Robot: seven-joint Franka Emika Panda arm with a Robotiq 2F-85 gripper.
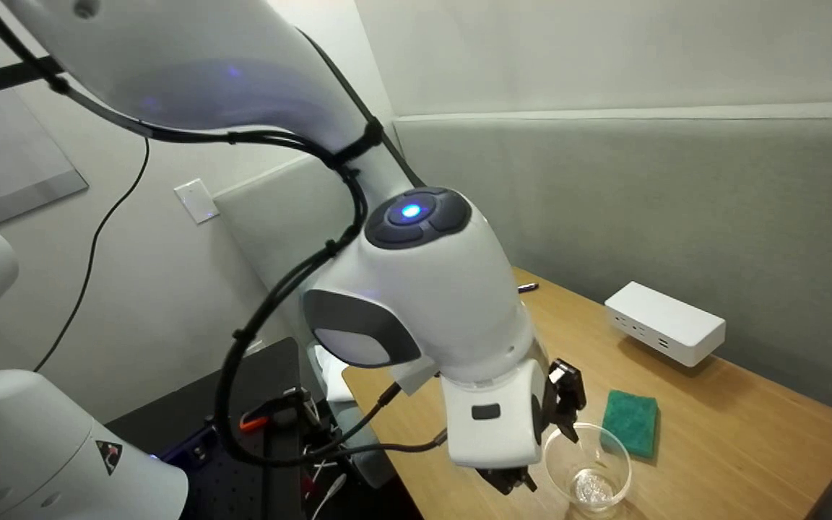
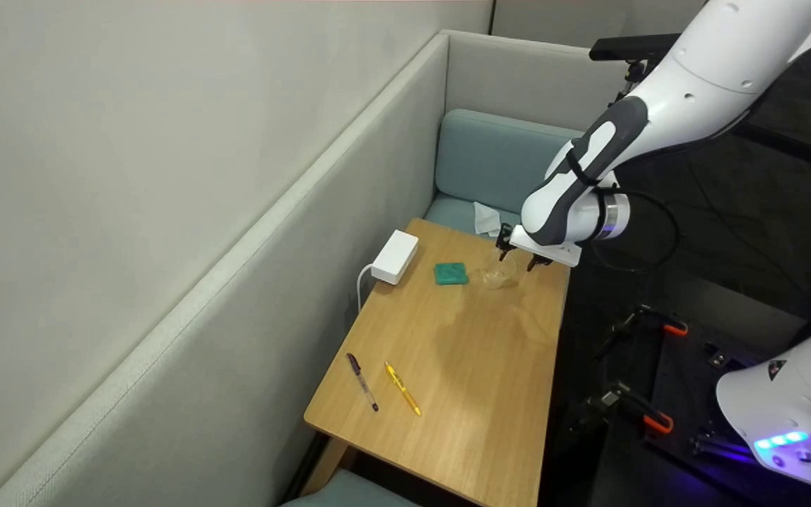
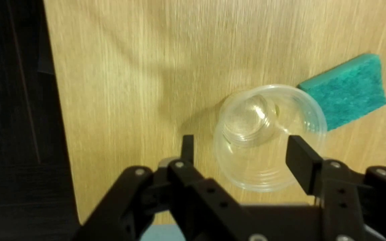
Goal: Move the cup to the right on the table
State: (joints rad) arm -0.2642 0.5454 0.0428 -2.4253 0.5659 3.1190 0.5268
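The cup is a clear, colourless tumbler standing upright on the light brown wooden table, near its far end in an exterior view. My gripper is open, with its fingers just beside and above the cup in both exterior views. In the wrist view, the gripper has its left finger outside the cup's left rim, and its right finger overlaps the right part of the cup. Nothing is held between the fingers. Whether a finger touches the cup I cannot tell.
A green square pad lies right beside the cup. A white rectangular box with a cable stands at the wall-side table edge. A dark pen and a yellow pen lie at the table's near end. A padded partition borders the table.
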